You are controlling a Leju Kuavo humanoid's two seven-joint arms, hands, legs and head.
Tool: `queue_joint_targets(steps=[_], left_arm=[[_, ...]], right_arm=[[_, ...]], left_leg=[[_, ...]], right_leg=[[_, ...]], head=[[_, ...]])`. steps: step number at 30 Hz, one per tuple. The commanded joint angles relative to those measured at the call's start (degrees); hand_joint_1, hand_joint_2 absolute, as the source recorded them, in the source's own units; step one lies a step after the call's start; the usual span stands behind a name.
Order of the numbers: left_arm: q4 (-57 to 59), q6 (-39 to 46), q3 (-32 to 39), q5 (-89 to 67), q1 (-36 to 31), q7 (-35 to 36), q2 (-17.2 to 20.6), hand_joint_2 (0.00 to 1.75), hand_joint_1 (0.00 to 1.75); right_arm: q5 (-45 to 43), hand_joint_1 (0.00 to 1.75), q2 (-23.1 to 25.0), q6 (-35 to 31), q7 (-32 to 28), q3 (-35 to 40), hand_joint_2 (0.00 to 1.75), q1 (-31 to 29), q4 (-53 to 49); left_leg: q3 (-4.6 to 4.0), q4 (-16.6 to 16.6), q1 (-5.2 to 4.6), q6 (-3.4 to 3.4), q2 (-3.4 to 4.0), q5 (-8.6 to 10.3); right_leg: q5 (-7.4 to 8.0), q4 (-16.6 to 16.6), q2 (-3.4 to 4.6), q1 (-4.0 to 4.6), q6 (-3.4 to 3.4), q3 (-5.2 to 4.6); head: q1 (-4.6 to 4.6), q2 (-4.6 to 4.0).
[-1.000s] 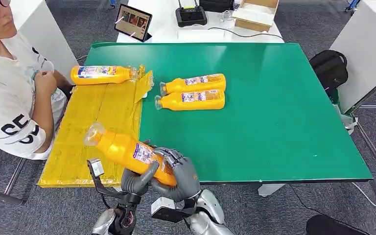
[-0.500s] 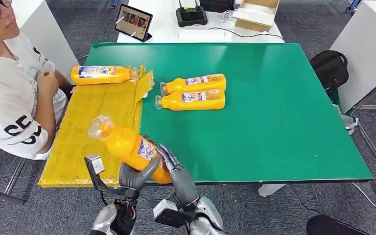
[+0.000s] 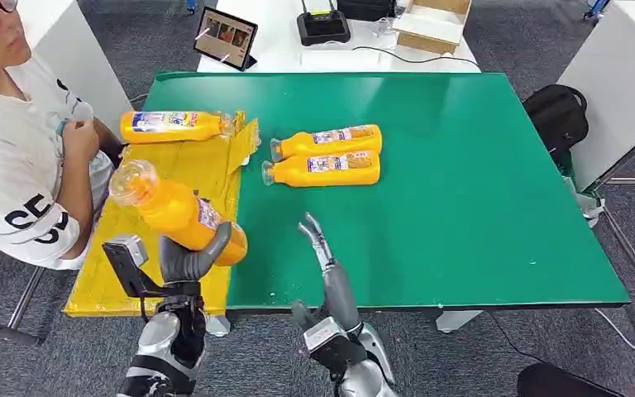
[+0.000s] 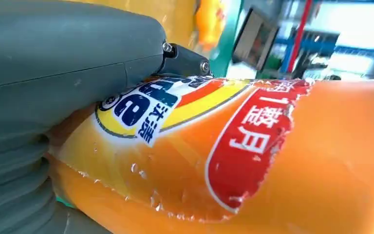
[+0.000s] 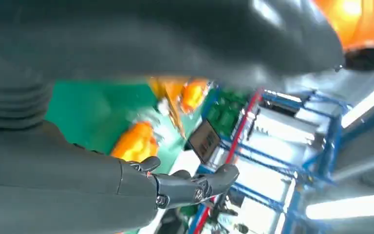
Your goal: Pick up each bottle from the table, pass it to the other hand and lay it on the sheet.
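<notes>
While held bottle point(image 3: 174, 213) hangs over sheet point(image 3: 157, 194), person point(image 3: 16, 157) beside, two bottles point(image 3: 324, 155) apart.

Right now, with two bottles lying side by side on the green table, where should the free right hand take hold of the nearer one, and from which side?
Grip the nearer bottle around its wide labelled body, coming down from above on the near side. It lies flat, cap pointing left, and the farther bottle seems to sit close behind it, leaving little room there. The right hand is open, probably within reach.
</notes>
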Motion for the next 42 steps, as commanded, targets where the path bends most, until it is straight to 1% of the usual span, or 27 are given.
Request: queue_joint_targets(steps=[1,2,3,4,5,8,9,10,11,12,13,16,17,18,20,25,26,27,28,29,31,32,37,38,39,40,42], left_arm=[[12.5,18.8,3.6,-21.6,-9.6,-4.4,5.2,1.75,1.75],[15.3,23.4,3.7,-27.6,-11.1,-4.3,6.2,1.75,1.75],[18.4,26.6,3.9,-33.5,-12.8,-3.1,7.4,1.75,1.75],[21.5,30.0,3.9,-38.9,-14.4,-2.2,8.8,1.75,1.75],[25.0,30.2,5.4,-48.7,-16.0,0.6,9.7,1.75,1.75],[27.8,30.2,7.0,-48.3,-17.3,-1.6,9.9,1.75,1.75],[28.1,30.2,9.1,-54.1,-17.4,-0.4,9.6,1.75,1.75],[32.0,30.2,7.8,-56.9,-19.1,1.7,10.7,1.75,1.75],[31.7,30.2,8.4,-63.0,-19.4,4.3,11.7,1.75,1.75],[38.6,30.0,5.4,-69.6,-22.4,8.0,13.9,1.75,1.75],[40.9,29.7,4.1,-74.1,-23.4,9.3,15.4,1.75,1.75],[41.7,30.0,4.2,-74.1,-23.7,9.3,15.5,1.75,1.75],[44.6,28.5,1.5,-78.6,-25.0,11.3,16.9,1.75,1.75],[49.6,24.9,-0.8,-82.6,-26.4,12.3,18.9,1.75,1.75],[51.5,20.6,-0.6,-82.4,-27.2,12.6,19.1,1.75,1.75],[51.5,20.6,-0.6,-82.4,-27.2,12.6,19.1,1.75,1.75],[51.5,20.6,-0.6,-82.4,-27.2,12.6,19.1,1.75,1.75],[51.8,19.2,-0.7,-82.5,-27.3,13.1,18.9,1.75,1.75],[52.6,15.7,-1.2,-82.9,-27.8,13.1,19.0,1.75,1.75],[52.9,14.1,-2.6,-84.6,-28.0,13.8,19.3,1.75,1.75],[53.5,12.7,-2.9,-85.0,-28.3,14.0,19.3,1.75,1.75],[53.9,11.6,-3.0,-85.0,-28.6,14.1,19.2,1.75,1.75],[54.9,6.6,-0.6,-82.2,-29.8,15.0,18.0,1.75,1.75],[55.3,4.2,0.5,-81.0,-30.1,15.3,17.7,1.75,1.50],[55.3,2.6,2.0,-79.3,-30.1,15.4,17.4,1.75,0.00],[55.4,0.7,2.9,-78.2,-30.1,15.4,17.2,1.75,0.00],[55.0,-0.1,3.4,-77.5,-29.9,15.1,17.2,1.75,0.00]], right_arm=[[-1.1,0.00,-0.3,-4.0,-2.6,-2.1,0.00,-1.1,-4.1],[-1.6,0.00,-0.1,-4.3,-2.7,-1.9,0.00,-1.4,-4.4],[-2.2,0.00,-0.1,-4.4,-2.9,-1.7,0.00,-1.7,-4.7],[-2.3,0.00,-0.1,-4.3,-2.9,-1.4,0.00,-1.8,-4.6],[-2.4,0.00,-0.2,-4.2,-3.0,-1.0,0.00,-2.1,-4.2],[-2.7,0.00,-0.2,-4.3,-3.2,-0.7,0.00,-2.2,-3.8],[-3.0,0.00,-0.3,-4.3,-3.7,-0.6,0.00,-2.4,-3.5],[-3.0,0.00,-0.3,-4.3,-3.9,-0.4,0.00,-2.7,-3.2],[-3.1,0.00,-0.3,-4.2,-4.0,-0.2,0.00,-3.0,-3.1],[-3.5,0.00,-0.1,-3.9,-4.2,-0.1,0.00,-3.4,-2.9],[-3.8,0.00,0.0,-3.5,-4.5,0.2,0.00,-3.6,-2.9],[-3.8,0.00,0.0,-3.5,-4.4,0.2,0.00,-3.7,-2.9],[-3.9,0.00,0.0,-3.3,-4.5,0.4,0.00,-3.9,-2.9],[-4.3,0.00,0.0,-2.8,-4.5,0.6,0.00,-4.0,-2.6],[-4.4,0.00,0.0,-2.6,-4.4,0.8,0.00,-3.9,-2.4],[-4.4,0.00,0.0,-2.6,-4.4,0.8,0.00,-3.9,-2.4],[-4.4,0.00,0.0,-2.6,-4.4,0.8,0.00,-3.9,-2.4],[-4.4,0.00,0.1,-2.6,-4.4,0.8,0.00,-3.8,-2.4],[-4.4,0.00,0.1,-2.5,-4.4,0.9,0.00,-3.8,-2.3],[-4.4,0.00,0.1,-2.3,-4.4,1.0,0.00,-3.8,-2.2],[-4.5,0.00,0.0,-2.3,-4.4,1.1,0.00,-3.9,-2.0],[-4.5,0.00,0.0,-2.2,-4.4,1.2,0.00,-3.9,-1.7],[-4.0,0.00,0.3,-2.0,-3.6,1.6,0.00,-3.9,-0.5],[-3.9,0.00,0.3,-1.9,-3.3,1.7,0.00,-4.0,0.0],[-3.9,0.00,0.5,-1.8,-2.9,1.5,0.00,-3.9,0.3],[-4.0,0.00,0.6,-1.7,-2.5,1.4,0.00,-3.9,0.6],[-3.9,0.00,0.6,-1.6,-2.3,1.3,0.00,-3.9,1.0]], left_leg=[[0.19,-0.1,-0.02,0.05,-0.02,-0.03],[0.33,-0.1,0.00,0.06,0.02,-0.08],[0.19,-0.1,-0.02,0.04,0.00,-0.01],[0.31,-0.1,0.00,0.05,0.02,-0.05],[0.23,-0.1,-0.02,0.03,0.02,-0.01],[0.40,-0.1,0.02,0.03,0.10,-0.04],[0.33,-0.1,0.01,0.03,0.12,-0.03],[0.19,0.0,0.01,0.03,0.12,-0.01],[0.29,-0.1,0.00,0.04,0.12,-0.04],[0.42,-0.1,0.02,0.06,0.13,-0.09],[0.26,-0.1,0.01,0.03,0.12,-0.02],[0.37,-0.1,0.01,0.04,0.15,-0.06],[0.41,-0.1,0.02,0.05,0.16,-0.08],[0.25,-0.1,0.02,0.02,0.06,-0.01],[0.34,0.0,0.03,0.03,0.17,-0.06],[0.31,0.0,0.04,0.06,0.14,-0.09],[0.18,0.0,0.06,0.04,0.10,-0.04],[0.16,0.0,0.03,0.03,0.09,-0.02],[0.27,0.0,0.05,0.05,0.11,-0.07],[0.19,0.0,0.03,0.03,0.05,-0.01],[0.36,0.0,0.04,0.06,0.06,-0.07],[0.26,0.0,0.02,0.03,0.09,-0.02],[0.38,-0.1,0.01,0.02,0.05,0.01],[0.36,-0.1,0.02,0.00,0.03,0.04],[0.47,-0.1,0.02,0.02,0.07,0.02],[0.56,-0.1,0.02,0.04,0.09,0.01],[0.50,-0.1,0.01,0.01,0.02,0.04]], right_leg=[[-0.05,0.0,-0.07,0.01,-0.12,0.19],[-0.09,0.0,-0.06,0.05,-0.19,0.32],[-0.03,0.0,-0.05,0.01,-0.13,0.18],[-0.06,0.0,-0.05,0.04,-0.19,0.30],[-0.03,0.0,-0.03,0.02,-0.15,0.22],[-0.04,0.0,0.02,0.07,-0.23,0.36],[-0.04,0.0,0.06,0.05,-0.19,0.29],[-0.01,0.0,0.07,0.03,-0.12,0.15],[-0.04,0.0,0.06,0.04,-0.15,0.25],[-0.08,0.0,0.05,0.07,-0.22,0.38],[-0.03,0.0,0.07,0.03,-0.14,0.20],[-0.06,0.0,0.08,0.05,-0.19,0.30],[-0.07,0.0,0.08,0.06,-0.21,0.34],[-0.04,0.1,0.01,0.04,-0.16,0.22],[-0.06,0.1,0.10,0.07,-0.20,0.27],[-0.10,0.1,0.02,0.08,-0.18,0.27],[-0.06,0.1,0.00,0.08,-0.14,0.17],[-0.05,0.1,0.01,0.05,-0.12,0.13],[-0.09,0.1,0.01,0.08,-0.17,0.26],[-0.04,0.1,0.00,0.05,-0.12,0.18],[-0.10,0.1,-0.01,0.08,-0.21,0.37],[-0.04,0.0,0.04,0.05,-0.17,0.25],[-0.02,0.0,0.03,0.04,-0.15,0.39],[0.00,0.0,0.02,0.04,-0.11,0.39],[-0.01,0.0,0.04,0.04,-0.15,0.47],[-0.02,0.0,0.04,0.06,-0.20,0.55],[-0.01,0.0,0.01,0.03,-0.12,0.51]], head=[[0.02,0.00],[0.00,0.00],[0.02,0.00],[0.02,0.00],[0.00,0.00],[0.02,0.00],[0.00,0.00],[0.00,0.00],[0.00,0.00],[0.00,0.00],[0.00,0.00],[0.02,0.00],[0.02,0.00],[0.04,0.00],[0.00,0.00],[0.02,0.00],[0.02,0.00],[0.00,0.00],[0.02,0.00],[0.04,0.00],[0.02,0.00],[0.04,0.00],[0.02,0.00],[0.02,0.00],[0.02,0.00],[0.00,0.00],[0.02,0.00]])
